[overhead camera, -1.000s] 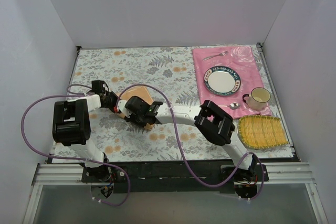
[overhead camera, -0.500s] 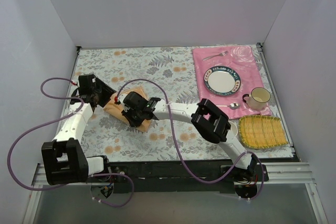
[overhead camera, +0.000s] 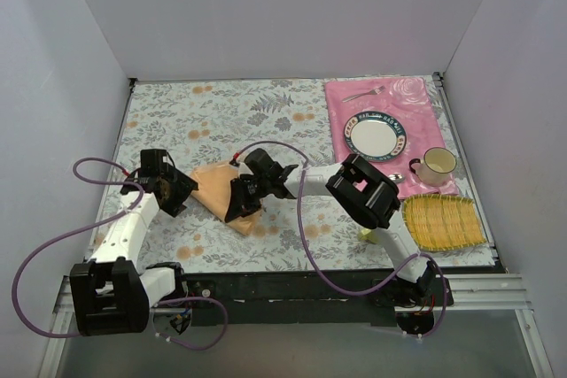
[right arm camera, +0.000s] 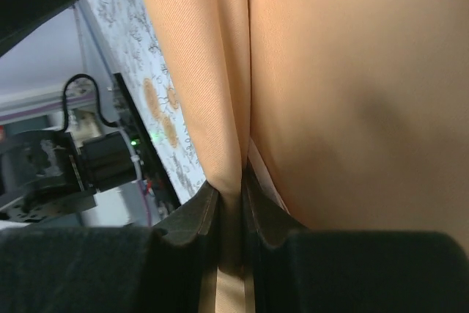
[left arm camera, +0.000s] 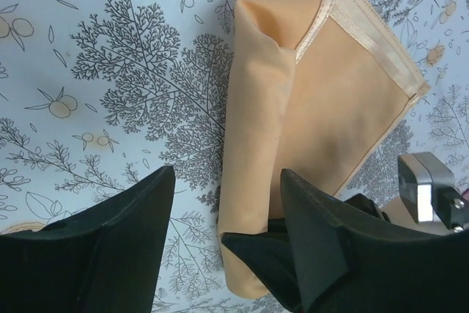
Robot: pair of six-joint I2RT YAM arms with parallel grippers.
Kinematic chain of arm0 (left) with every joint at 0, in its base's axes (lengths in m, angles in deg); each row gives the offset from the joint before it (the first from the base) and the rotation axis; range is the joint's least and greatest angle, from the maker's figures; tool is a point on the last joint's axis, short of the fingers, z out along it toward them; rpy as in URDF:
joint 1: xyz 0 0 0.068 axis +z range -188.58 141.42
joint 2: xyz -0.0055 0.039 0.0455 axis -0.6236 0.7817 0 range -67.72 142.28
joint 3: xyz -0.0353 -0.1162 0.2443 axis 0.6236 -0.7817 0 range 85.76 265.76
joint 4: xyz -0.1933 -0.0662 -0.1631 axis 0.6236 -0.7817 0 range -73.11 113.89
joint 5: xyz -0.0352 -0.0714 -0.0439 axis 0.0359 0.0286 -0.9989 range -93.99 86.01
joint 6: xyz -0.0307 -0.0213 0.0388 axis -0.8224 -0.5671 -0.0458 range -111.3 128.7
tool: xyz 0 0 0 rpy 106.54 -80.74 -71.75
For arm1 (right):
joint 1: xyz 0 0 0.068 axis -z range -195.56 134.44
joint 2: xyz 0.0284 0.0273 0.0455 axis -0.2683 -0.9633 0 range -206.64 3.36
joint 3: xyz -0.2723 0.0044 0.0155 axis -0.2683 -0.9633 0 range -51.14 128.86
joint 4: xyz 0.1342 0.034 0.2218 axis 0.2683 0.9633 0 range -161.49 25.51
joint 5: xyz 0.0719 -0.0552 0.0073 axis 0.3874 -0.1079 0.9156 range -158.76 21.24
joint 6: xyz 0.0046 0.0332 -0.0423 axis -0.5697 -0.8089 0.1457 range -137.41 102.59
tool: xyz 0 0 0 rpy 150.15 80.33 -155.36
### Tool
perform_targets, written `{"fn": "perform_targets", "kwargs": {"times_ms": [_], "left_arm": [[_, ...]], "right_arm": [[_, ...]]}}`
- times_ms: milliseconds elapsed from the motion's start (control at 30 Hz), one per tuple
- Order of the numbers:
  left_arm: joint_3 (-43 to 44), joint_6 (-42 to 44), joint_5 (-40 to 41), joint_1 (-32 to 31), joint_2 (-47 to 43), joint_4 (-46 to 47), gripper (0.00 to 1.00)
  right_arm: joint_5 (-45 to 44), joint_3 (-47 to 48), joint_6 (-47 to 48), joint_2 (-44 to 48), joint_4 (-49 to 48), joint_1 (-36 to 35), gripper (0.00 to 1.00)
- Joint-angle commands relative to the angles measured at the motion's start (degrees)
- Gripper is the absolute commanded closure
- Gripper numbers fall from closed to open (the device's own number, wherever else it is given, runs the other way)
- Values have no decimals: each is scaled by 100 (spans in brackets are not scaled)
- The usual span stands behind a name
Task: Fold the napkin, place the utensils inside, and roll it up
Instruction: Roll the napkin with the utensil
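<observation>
Peach napkin point(overhead camera: 215, 189) clenched in our right claw point(right arm camera: 233, 188); our left claw point(left arm camera: 227, 177) hangs released at its edge; fork point(overhead camera: 361, 94), spoon point(overhead camera: 396, 178) beside plate point(overhead camera: 348, 133), far right of both.

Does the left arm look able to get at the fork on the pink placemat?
Probably not. The fork lies at the far right, the left pincer sits open by the napkin, and the right arm stretches across between them.

The top camera looked down from high behind the near edge over the whole desk point(overhead camera: 221, 104). The left wrist camera faced down, close above the napkin point(left arm camera: 344, 108); the right wrist camera nearly touched it. All three shared it.
</observation>
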Motion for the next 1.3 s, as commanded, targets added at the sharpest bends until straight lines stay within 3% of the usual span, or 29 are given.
{"fn": "perform_targets", "kwargs": {"times_ms": [0, 167, 267, 433, 600, 733, 833, 900, 1000, 1133, 1267], "left_arm": [[-15, -138, -56, -129, -111, -97, 40], [2, -94, -811, -304, 583, 456, 42], [3, -208, -707, -655, 803, 536, 44], [-147, -340, -374, -718, 1049, 694, 49], [-69, -175, -135, -718, 1523, 879, 69], [98, 133, 129, -718, 1770, 914, 86], [204, 248, 111, -718, 1955, 923, 96], [222, 292, -3, -718, 2025, 923, 100], [266, 371, -247, -718, 2201, 879, 100], [389, 538, -591, -718, 2499, 687, 100], [775, 556, -706, -718, 2640, 317, 100]], "right_arm": [[680, -629, -1516, -69, -1167, 46, 99], [812, -701, -1764, -113, -1634, 125, 99], [830, -639, -1852, -165, -1758, 152, 99], [918, -700, -2011, -218, -2048, 204, 99], [979, -885, -2002, -183, -2215, 248, 98], [945, -719, -1363, -130, -1428, 310, 92], [611, -280, -116, -8, -469, 292, 77], [400, 263, 1101, 89, 787, 266, 62], [-396, 914, 2448, 255, 2125, 204, 48], [-1374, 987, 3426, 713, 2575, -15, 32], [-2455, 855, 3938, 1091, 2496, -383, 27]]}}
